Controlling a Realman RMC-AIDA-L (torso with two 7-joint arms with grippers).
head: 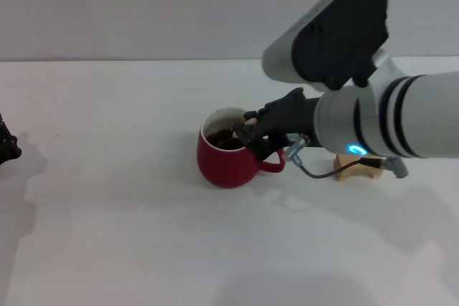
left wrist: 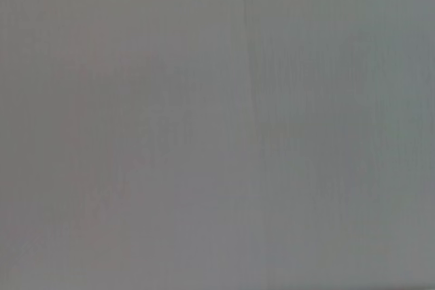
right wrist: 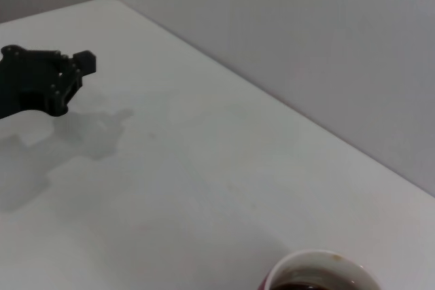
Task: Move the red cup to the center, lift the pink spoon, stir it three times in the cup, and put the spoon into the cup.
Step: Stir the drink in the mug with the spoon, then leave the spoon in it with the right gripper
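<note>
Red cup (head: 227,157) on white table (head: 107,213), grey wall (head: 143,5) behind

The work surface was a plain white table (head: 129,234), matte and evenly lit from above, with soft grey shadows falling on it. Behind its far edge stood a bare, pale grey wall (head: 143,5).

Mug (head: 227,157) sits on the table (head: 129,234), liquid inside. Right gripper (head: 252,134) is over the mug's right rim, by the handle; wooden block (head: 356,168) lies well right of the mug. Left gripper (head: 6,145) is far left of the mug.
</note>
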